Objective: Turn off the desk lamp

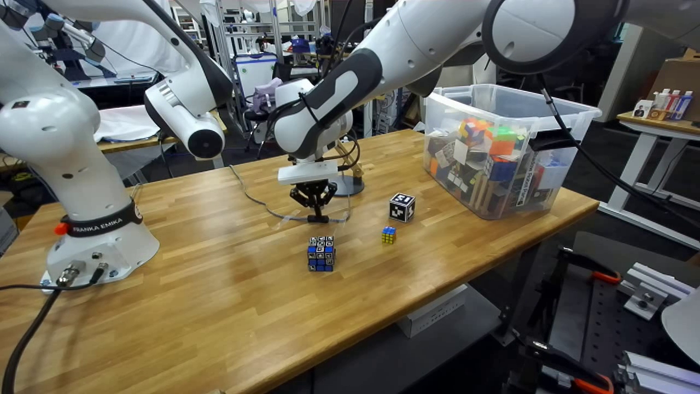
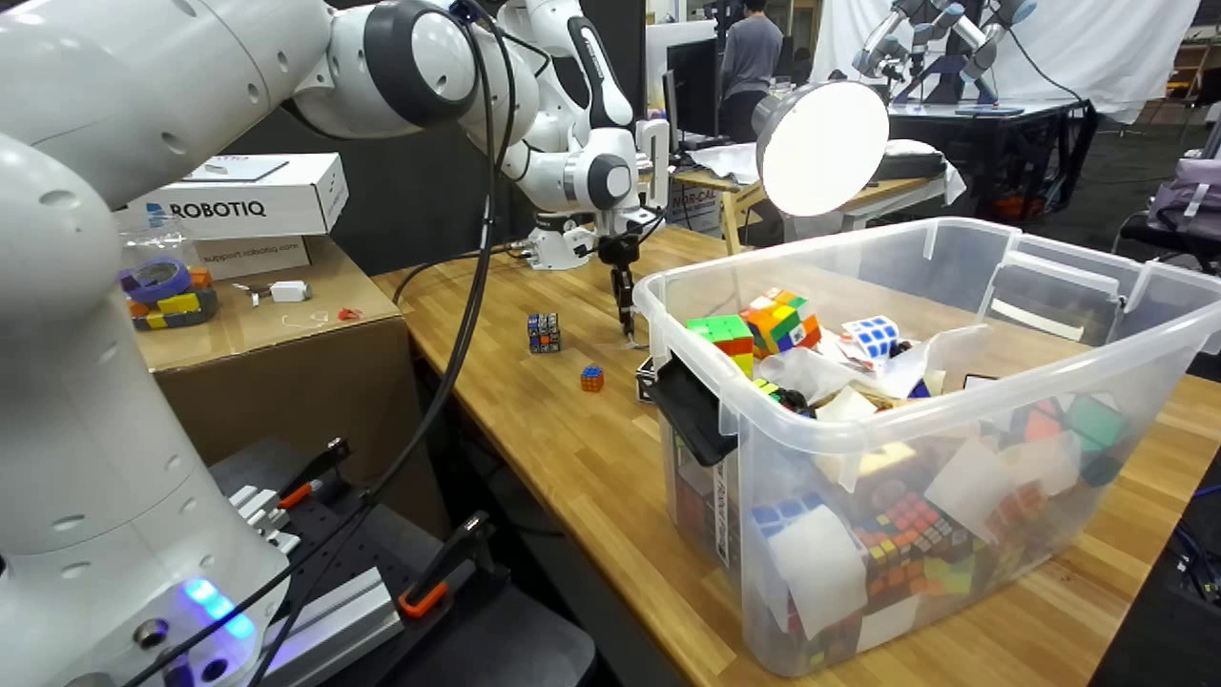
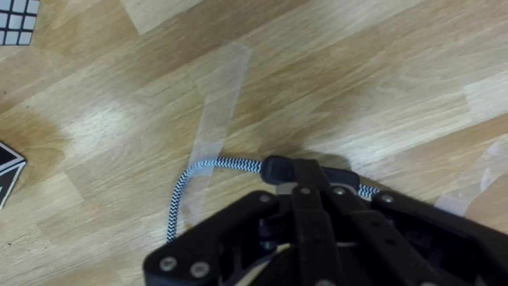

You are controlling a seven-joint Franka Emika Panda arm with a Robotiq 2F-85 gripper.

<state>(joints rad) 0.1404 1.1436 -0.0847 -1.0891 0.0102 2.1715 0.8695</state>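
The desk lamp's round head (image 2: 822,148) glows bright white in an exterior view. Its flat dark base (image 1: 350,186) and part of its tan wooden arm (image 1: 356,166) show behind my gripper in an exterior view. The patterned cord (image 3: 174,202) runs across the table to a dark oblong inline switch (image 3: 277,169), also visible in an exterior view (image 1: 324,219). My gripper (image 3: 311,171) is shut with fingers together, pointing down over the middle of the switch and hiding part of it. It also shows in both exterior views (image 1: 316,210) (image 2: 628,329). Whether the tips press the switch is unclear.
A marker-faced cube (image 1: 321,254), a small cube (image 1: 389,235) and a black-and-white cube (image 1: 402,208) lie in front of the gripper. A clear bin (image 1: 547,117) full of cubes stands nearby. Another white arm (image 1: 104,224) is mounted on the table. Clear tape (image 3: 216,115) crosses the cord.
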